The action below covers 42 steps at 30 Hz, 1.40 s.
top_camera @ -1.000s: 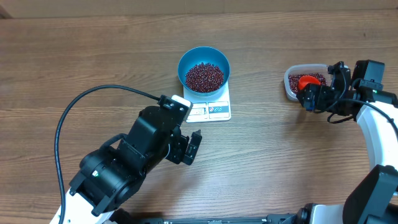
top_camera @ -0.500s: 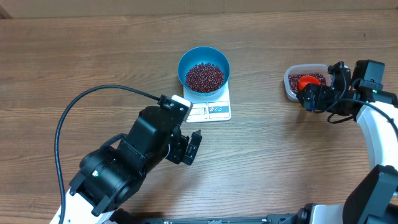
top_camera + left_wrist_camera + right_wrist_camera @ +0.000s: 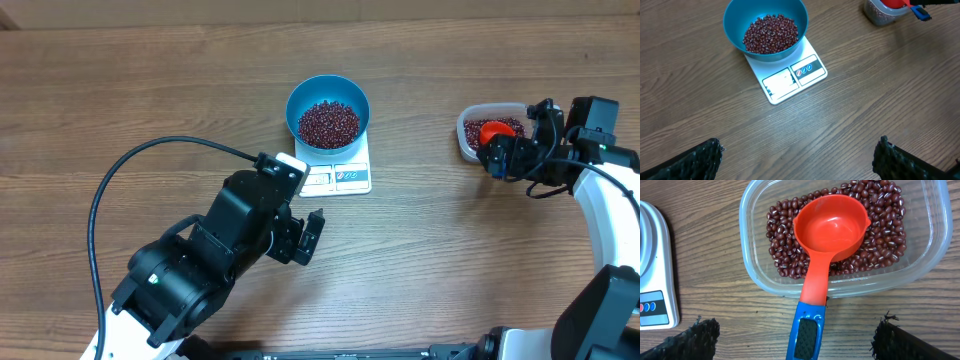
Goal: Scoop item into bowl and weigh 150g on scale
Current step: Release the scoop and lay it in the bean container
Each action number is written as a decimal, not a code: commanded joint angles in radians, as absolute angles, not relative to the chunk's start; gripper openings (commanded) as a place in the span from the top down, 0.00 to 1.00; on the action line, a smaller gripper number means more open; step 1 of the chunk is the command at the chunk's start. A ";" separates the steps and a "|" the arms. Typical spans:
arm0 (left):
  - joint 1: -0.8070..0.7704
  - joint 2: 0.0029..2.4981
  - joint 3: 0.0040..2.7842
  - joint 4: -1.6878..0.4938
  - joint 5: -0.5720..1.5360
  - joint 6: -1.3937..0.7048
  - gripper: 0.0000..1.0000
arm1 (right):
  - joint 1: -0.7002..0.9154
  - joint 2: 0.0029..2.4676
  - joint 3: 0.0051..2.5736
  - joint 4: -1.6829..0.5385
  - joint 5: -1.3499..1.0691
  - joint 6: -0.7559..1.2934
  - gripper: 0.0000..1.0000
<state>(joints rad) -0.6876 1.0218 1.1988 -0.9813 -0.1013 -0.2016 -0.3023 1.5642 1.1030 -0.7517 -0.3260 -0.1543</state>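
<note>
The blue bowl [image 3: 328, 110] stands on the white scale [image 3: 340, 176] and holds a heap of red-brown beans [image 3: 329, 122]. In the left wrist view, bowl [image 3: 735, 22], beans [image 3: 771, 34] and scale [image 3: 790, 80] lie ahead of my left gripper [image 3: 797, 162], which is open over bare wood with nothing between its fingers. My right gripper [image 3: 797, 337] is open too. The blue handle [image 3: 807, 330] of the orange-red scoop [image 3: 832, 227] lies between its wide-apart fingers, touching neither. The scoop's cup rests on more beans [image 3: 885, 235].
A clear plastic container [image 3: 752, 275] holds the loose beans and the scoop at the right of the table [image 3: 470, 140]. A black cable [image 3: 150, 155] loops from the left arm over the wood. A corner of the scale [image 3: 655, 300] shows left of the container.
</note>
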 commanded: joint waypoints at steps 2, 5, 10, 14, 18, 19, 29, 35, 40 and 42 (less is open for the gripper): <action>-0.694 1.028 1.198 -0.984 -0.112 -0.187 0.01 | -0.303 1.566 1.100 -0.741 -0.334 -0.159 0.00; -0.694 1.028 1.198 -0.984 -0.112 -0.187 0.01 | -0.303 1.566 1.128 -0.764 -0.335 -0.155 0.00; -0.694 1.028 1.198 -0.984 -0.112 -0.187 0.01 | -0.303 1.566 1.198 -0.830 -0.335 -0.118 0.00; -0.694 1.028 1.198 -0.984 -0.112 -0.187 0.01 | -0.303 1.566 1.271 -0.891 -0.335 -0.078 0.00; -0.694 1.028 1.198 -0.984 -0.112 -0.187 0.01 | -0.303 1.566 1.314 -0.915 -0.335 -0.078 0.00; -0.694 1.028 1.198 -0.984 -0.112 -0.187 0.01 | -0.303 1.566 1.318 -0.915 -0.334 -0.078 0.00; -0.694 1.028 1.198 -0.984 -0.112 -0.187 0.01 | -0.303 1.566 1.318 -0.914 -0.334 -0.079 0.00; -0.694 1.028 1.198 -0.984 -0.112 -0.187 0.01 | -0.303 1.566 1.318 -0.915 -0.334 -0.079 0.00; -0.694 1.028 1.198 -0.984 -0.112 -0.187 0.01 | -0.303 1.566 1.318 -0.865 -0.280 -0.080 0.00; -0.694 1.028 1.198 -0.984 -0.112 -0.187 0.01 | -0.303 1.566 1.318 -0.854 -0.246 -0.080 0.00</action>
